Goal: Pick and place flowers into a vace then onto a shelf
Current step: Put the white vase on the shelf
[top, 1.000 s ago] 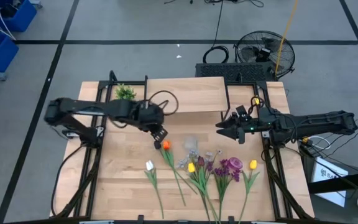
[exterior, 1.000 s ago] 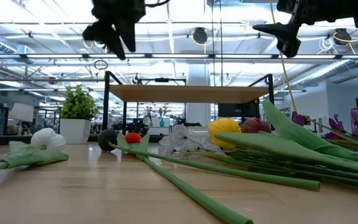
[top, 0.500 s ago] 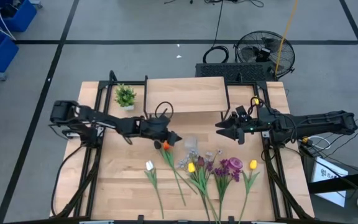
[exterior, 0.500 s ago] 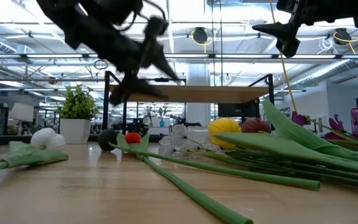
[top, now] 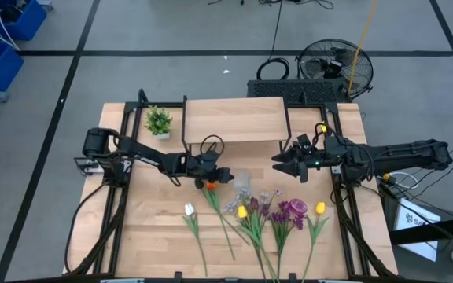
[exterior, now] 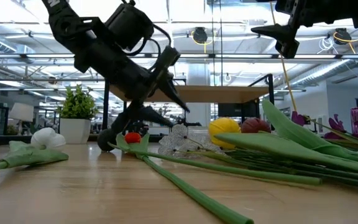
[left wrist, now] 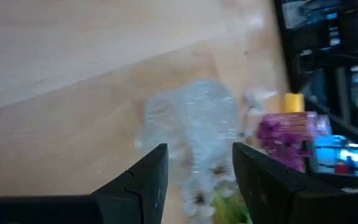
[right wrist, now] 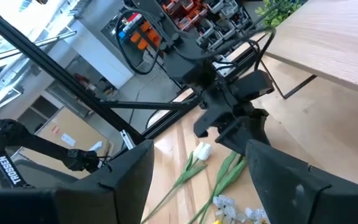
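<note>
Several artificial flowers lie flat on the table's near half: an orange tulip (top: 209, 183), a white tulip (top: 189, 209), yellow tulips (top: 242, 211), purple blooms (top: 293, 208) and pale sprays (top: 234, 204). A clear glassy object (left wrist: 191, 124) lies among them (top: 241, 182). The shelf (top: 234, 119) stands at the far middle (exterior: 191, 93). My left gripper (top: 225, 176) is open and hovers low beside the orange tulip, its fingers framing the glassy object (left wrist: 194, 162) without touching it. My right gripper (top: 276, 164) is open and waits in the air right of the flowers (right wrist: 201, 149).
A small green plant in a white pot (top: 158, 120) stands on the far left of the table, beside the shelf (exterior: 76, 115). The long stems reach toward the near edge (exterior: 191, 186). A fan (top: 336, 67) and cables lie on the floor beyond the far edge.
My left arm has stretched out toward the table's right and dropped lower, carrying its gripper from near the shelf's left leg to just beside the orange tulip and the glassy object. The flowers have stayed where they were.
</note>
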`<state>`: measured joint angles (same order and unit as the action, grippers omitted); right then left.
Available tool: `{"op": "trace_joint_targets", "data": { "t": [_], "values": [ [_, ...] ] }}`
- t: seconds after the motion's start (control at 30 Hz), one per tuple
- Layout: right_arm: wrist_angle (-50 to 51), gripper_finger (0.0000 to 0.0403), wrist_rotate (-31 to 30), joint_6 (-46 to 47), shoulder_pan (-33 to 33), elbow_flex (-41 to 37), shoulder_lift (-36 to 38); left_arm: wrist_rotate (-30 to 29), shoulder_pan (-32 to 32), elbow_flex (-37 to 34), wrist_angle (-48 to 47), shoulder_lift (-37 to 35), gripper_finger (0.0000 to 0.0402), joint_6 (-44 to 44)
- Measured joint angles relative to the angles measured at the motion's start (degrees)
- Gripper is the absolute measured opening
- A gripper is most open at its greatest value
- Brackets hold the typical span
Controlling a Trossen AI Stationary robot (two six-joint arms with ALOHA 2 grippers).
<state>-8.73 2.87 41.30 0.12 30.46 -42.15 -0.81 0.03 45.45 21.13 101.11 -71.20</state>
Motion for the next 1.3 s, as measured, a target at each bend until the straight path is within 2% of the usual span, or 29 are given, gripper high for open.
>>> {"op": "trace_joint_targets", "data": {
  "t": [0.33,0.6,0.8,1.13,1.3],
  "values": [
    [-0.02,0.0247,-0.02,0.02,0.0,0.0,0.0,-0.71,0.0,-0.02,-0.27,0.01,0.0184,-1.0],
    [-0.02,0.0247,-0.02,0.02,0.0,0.0,0.0,0.23,0.04,0.06,0.92,3.22,0.0184,-2.45],
    [-0.04,0.0247,-0.02,0.02,0.0,0.0,0.0,0.8,0.0,0.05,7.47,4.27,0.0184,-2.38],
    [-0.05,0.0247,-0.04,0.09,-0.02,0.0,0.0,1.28,0.33,0.07,6.9,4.27,0.0184,-2.4],
    [1.22,0.0247,-0.07,3.08,-0.01,0.0,-0.57,1.26,0.36,0.07,7.08,4.49,0.0184,-2.19]
  ]
}}
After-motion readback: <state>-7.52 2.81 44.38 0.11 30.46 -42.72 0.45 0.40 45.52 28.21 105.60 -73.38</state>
